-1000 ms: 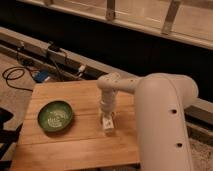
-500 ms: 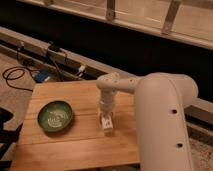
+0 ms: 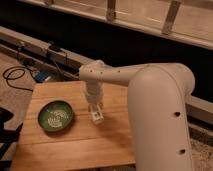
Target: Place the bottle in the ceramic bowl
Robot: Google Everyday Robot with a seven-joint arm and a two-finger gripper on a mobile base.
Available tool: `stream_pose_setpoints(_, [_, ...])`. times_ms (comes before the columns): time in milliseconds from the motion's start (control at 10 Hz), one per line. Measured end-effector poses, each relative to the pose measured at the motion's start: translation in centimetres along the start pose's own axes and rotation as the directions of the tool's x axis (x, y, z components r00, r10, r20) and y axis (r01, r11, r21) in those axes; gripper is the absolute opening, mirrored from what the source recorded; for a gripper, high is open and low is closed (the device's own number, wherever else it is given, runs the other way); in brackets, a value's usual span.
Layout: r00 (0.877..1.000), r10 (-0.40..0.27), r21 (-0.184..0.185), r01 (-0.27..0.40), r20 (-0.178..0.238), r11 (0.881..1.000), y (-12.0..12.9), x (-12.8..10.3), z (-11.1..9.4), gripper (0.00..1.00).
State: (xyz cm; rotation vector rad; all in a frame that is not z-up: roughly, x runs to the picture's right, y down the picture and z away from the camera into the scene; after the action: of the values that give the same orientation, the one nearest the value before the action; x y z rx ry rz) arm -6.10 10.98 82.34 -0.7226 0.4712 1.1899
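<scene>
Wood table (image 3: 75,145) by a dark wall, cables (image 3: 15,75) on floor at left: bottle (image 3: 97,119) pinched in closed gripper (image 3: 96,113) at mid-table, low over the top, bowl (image 3: 43,113) near on its left w/ bare board between, edges well apart, gripper higher vs. half a sec ago.

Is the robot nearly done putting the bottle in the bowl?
About halfway. Done: the hand is shut on what looks like the bottle. In hand: it holds the bottle low over the table, just right of the bowl. Left: the bowl has no bottle in it, so the bottle must go left over the bowl and be let go.
</scene>
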Motion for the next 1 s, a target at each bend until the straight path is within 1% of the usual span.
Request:
stream_pose_setpoints(200, [1.000, 0.007, 0.003, -0.007, -0.002, 1.000, -0.5, 0.1, 0.0, 0.00])
stream_pose_setpoints(500, [1.000, 0.003, 0.001, -0.003, 0.000, 1.000, -0.2, 0.0, 0.0, 0.00])
stream_pose_setpoints(700, [1.000, 0.001, 0.010, -0.001, 0.008, 1.000, -0.3, 0.0, -0.1, 0.00])
stream_pose_setpoints(800, [0.999, -0.037, 0.031, 0.036, 0.026, 0.999, 0.5, -0.1, -0.8, 0.00])
stream_pose_setpoints(900, [0.996, -0.073, 0.043, 0.072, 0.043, 0.996, 1.7, -0.4, -1.7, 0.00])
stream_pose_setpoints(1000, [0.989, -0.132, 0.065, 0.128, 0.061, 0.990, 3.8, -0.9, -3.2, 0.00])
